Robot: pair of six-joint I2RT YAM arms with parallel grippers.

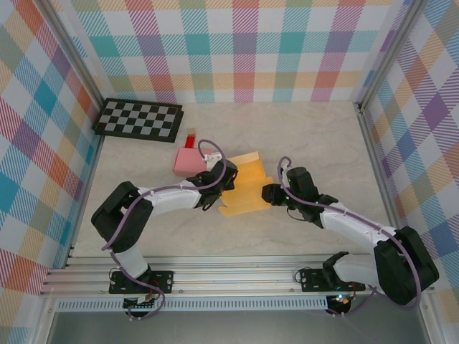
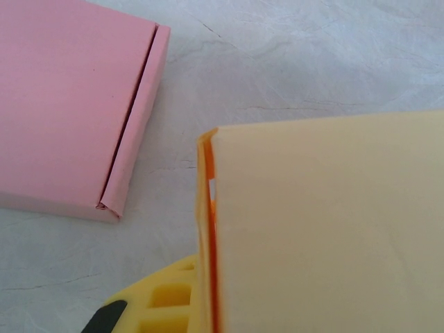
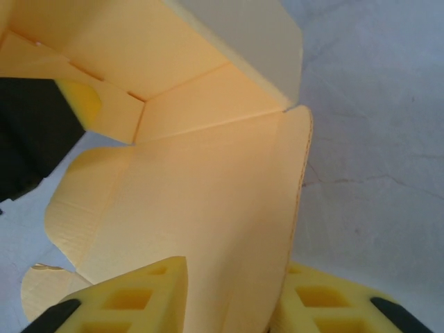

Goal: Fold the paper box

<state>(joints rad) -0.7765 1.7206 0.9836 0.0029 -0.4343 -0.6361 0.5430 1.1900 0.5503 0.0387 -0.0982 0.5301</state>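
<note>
Paper box (image 1: pixel 244 188) — yellow; left hand (image 1: pixel 221 186) pinches its wall, right hand (image 3: pixel 232 300) straddles a flap — grip unclear.

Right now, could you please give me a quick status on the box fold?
Left gripper shut on yellow box edge. Right gripper astride a flap, not yet clamped. Box partly folded. Pink box alongside, gap between.
</note>
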